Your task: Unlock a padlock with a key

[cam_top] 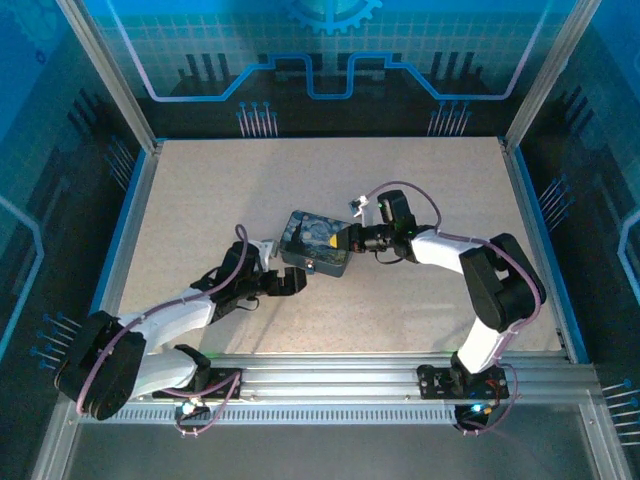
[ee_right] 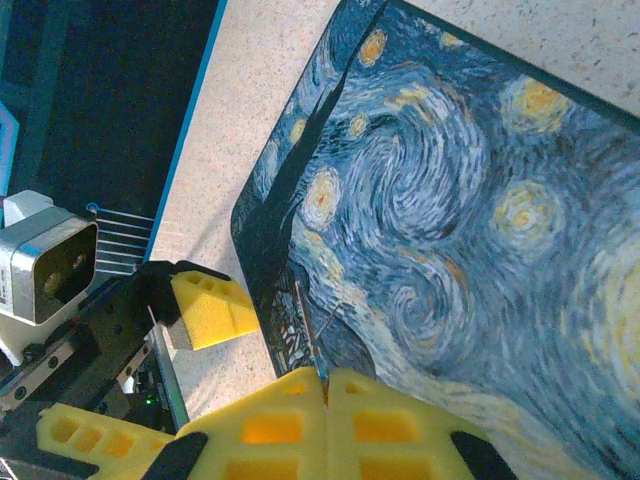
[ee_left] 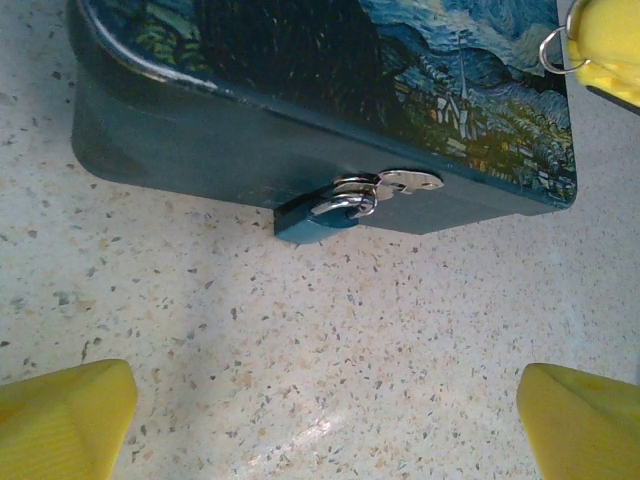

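Top external view: a flat rectangular tin box (cam_top: 313,242) printed with a blue-and-yellow swirling night sky lies tilted near the middle of a speckled beige tabletop (cam_top: 430,290). Two black-and-white arms hem it in, inside a blue-lit enclosure. A grooved aluminium rail (cam_top: 340,378) runs along the near edge. The left gripper (cam_top: 288,283) sits just beside the box's near wall; the right gripper (cam_top: 349,238) meets its right end.

Left wrist view: the tiny teal-blue padlock (ee_left: 312,222) hangs by its silvery shackle from a bright metal hasp (ee_left: 408,181) on the box's side wall. Its body sits low against the table, with nothing between it and the camera. The left gripper's yellow foam pads (ee_left: 65,420) stand wide apart at the bottom corners, gripping nothing and touching nothing. A wire ring (ee_left: 543,52) dangles by the other arm's yellow pad at top right.

Right wrist view: the right gripper (ee_right: 327,400) has its pads pressed together above the painted lid. The key (ee_right: 310,330), a thin dark metal sliver, pokes out from between them; whether its tip touches the lid cannot be told.
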Action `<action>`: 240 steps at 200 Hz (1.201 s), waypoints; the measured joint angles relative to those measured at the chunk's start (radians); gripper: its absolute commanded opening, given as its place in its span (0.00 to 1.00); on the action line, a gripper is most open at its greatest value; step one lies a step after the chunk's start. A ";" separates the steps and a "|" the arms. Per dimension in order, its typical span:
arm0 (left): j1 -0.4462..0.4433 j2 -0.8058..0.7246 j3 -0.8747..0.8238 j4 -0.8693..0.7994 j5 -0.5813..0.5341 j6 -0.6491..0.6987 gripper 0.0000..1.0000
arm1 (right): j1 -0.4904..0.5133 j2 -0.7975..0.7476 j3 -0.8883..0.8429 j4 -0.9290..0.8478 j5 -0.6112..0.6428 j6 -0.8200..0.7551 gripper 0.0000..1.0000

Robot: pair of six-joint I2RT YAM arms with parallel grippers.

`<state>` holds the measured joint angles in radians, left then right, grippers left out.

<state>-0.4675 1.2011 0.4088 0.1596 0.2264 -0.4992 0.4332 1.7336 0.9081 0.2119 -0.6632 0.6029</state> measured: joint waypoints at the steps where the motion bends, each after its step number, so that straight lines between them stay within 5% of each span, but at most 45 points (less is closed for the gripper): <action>1: 0.000 0.001 0.000 0.001 0.000 0.000 0.99 | 0.000 0.002 0.001 0.000 0.000 0.000 0.01; 133: 0.000 0.204 0.000 0.213 0.007 0.050 0.78 | 0.001 0.034 -0.027 0.084 -0.012 0.001 0.01; 240: -0.021 0.270 0.000 0.315 -0.020 0.109 0.72 | 0.001 0.033 -0.029 0.090 -0.014 0.000 0.01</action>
<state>-0.4885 1.4708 0.4088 0.4747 0.2066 -0.3897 0.4339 1.7664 0.8787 0.3016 -0.6777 0.6029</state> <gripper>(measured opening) 0.725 0.049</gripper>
